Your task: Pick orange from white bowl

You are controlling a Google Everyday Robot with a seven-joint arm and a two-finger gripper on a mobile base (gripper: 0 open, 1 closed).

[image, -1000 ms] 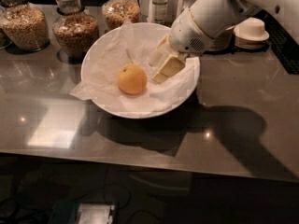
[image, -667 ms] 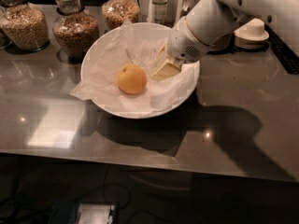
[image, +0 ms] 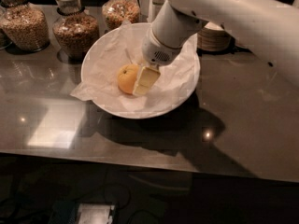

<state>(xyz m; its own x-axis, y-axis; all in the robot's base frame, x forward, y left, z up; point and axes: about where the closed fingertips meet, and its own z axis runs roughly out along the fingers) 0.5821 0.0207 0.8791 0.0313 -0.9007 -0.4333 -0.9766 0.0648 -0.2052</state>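
Dark glossy countertop [image: 243, 120], lamp glints on it. Wide, shallow white bowl [image: 184, 85] with crinkled white paper lining [image: 105, 64] sits mid-counter. Round yellow-orange fruit, the orange [image: 125, 77], lies inside the bowl, left of centre, on the paper. White robot arm [image: 224, 8] reaches down from upper right. Its gripper [image: 142, 82] is low in the bowl, against the orange's right side. Spread or clamped: cannot tell. Three glass jars [image: 74, 29] of grain stand behind the bowl. Small stacked off-white bowls [image: 214, 36] behind right.

Glossy white arm [image: 224, 13], grilled wrist [image: 161, 55], cream jaws beside the orange [image: 125, 78].
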